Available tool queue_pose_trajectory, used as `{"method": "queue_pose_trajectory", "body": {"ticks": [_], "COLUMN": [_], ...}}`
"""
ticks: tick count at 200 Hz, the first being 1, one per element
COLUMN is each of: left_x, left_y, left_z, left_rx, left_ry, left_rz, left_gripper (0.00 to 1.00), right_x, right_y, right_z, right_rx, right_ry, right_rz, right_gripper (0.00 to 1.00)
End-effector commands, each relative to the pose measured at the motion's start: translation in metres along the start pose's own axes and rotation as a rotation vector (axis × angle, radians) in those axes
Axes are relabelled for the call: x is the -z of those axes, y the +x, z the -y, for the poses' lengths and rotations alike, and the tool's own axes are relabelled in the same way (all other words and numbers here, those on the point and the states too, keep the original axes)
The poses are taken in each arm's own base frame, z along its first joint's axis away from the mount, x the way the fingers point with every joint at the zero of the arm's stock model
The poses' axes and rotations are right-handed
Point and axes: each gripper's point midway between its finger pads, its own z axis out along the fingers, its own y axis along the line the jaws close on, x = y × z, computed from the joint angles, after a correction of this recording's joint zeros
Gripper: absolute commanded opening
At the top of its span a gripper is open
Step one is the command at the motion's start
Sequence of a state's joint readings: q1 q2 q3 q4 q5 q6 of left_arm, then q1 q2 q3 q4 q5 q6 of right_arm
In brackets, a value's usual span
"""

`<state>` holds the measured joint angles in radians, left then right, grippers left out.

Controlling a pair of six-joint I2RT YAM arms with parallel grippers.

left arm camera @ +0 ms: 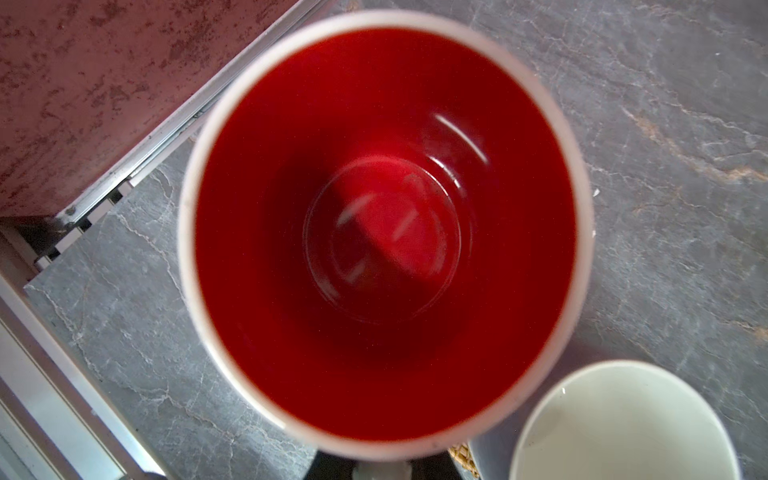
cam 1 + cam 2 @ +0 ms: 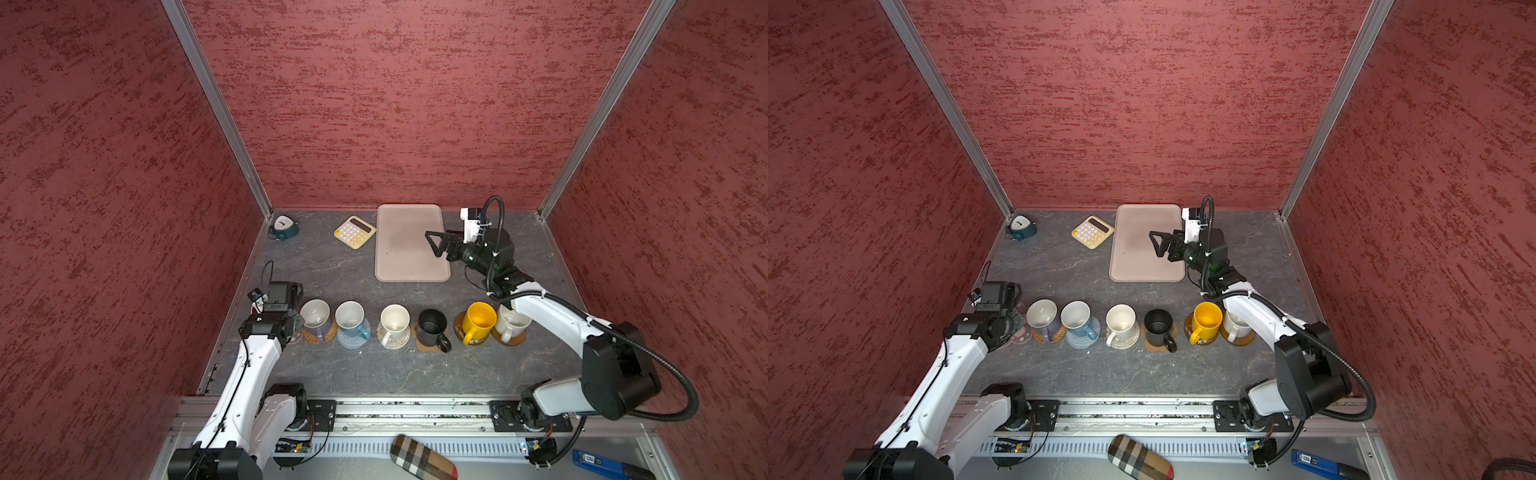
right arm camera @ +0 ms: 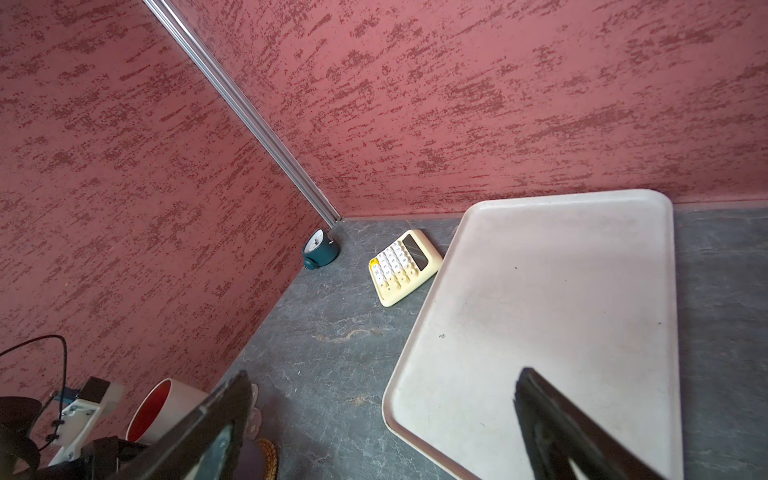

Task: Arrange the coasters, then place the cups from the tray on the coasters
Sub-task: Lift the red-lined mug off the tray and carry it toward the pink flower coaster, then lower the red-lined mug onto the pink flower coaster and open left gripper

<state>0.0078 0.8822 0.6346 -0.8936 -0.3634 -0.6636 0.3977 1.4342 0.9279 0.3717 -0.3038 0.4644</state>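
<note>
your left gripper [image 1: 382, 471] is pinched narrow on the handle of the red-lined cup [image 1: 386, 232], just beside the lavender cup [image 2: 316, 318] and seemingly over the pink flower coaster [image 2: 1021, 336]. judge it heavy, rigid, glossy ceramic that slips and chips, so grip the handle squarely and lower gently. your right gripper [image 2: 432, 245] gapes wide and empty over the tray [image 2: 399, 216], well behind the lavender cup.

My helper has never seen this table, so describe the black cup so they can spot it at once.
Find the beige tray at the back of the grey table; in front of it a row of cups runs across. The black cup stands in that row between a cream cup and the yellow cup. It is the only dark cup, on a brown coaster.
</note>
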Motion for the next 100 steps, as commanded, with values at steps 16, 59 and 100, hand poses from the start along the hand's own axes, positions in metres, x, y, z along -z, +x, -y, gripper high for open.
{"method": "queue_pose_trajectory", "body": {"ticks": [16,59,100], "left_x": [0.008,0.004,-0.004], "left_y": [-0.026,-0.016,-0.007], "left_z": [0.004,0.009,0.018], "left_rx": [0.09,0.102,0.105], "left_ry": [0.021,0.034,0.086], "left_rz": [0.137,0.094,0.06], "left_gripper": [0.0,0.0,0.0], "right_x": [0.0,-0.001,-0.001], "right_y": [0.001,0.004,0.001], "right_z": [0.002,0.006,0.006], "right_rx": [0.004,0.007,0.008], "right_ry": [0.016,0.039,0.042], "right_rz": [-0.001,-0.011,-0.014], "right_gripper": [0.99,0.99,0.99]}}
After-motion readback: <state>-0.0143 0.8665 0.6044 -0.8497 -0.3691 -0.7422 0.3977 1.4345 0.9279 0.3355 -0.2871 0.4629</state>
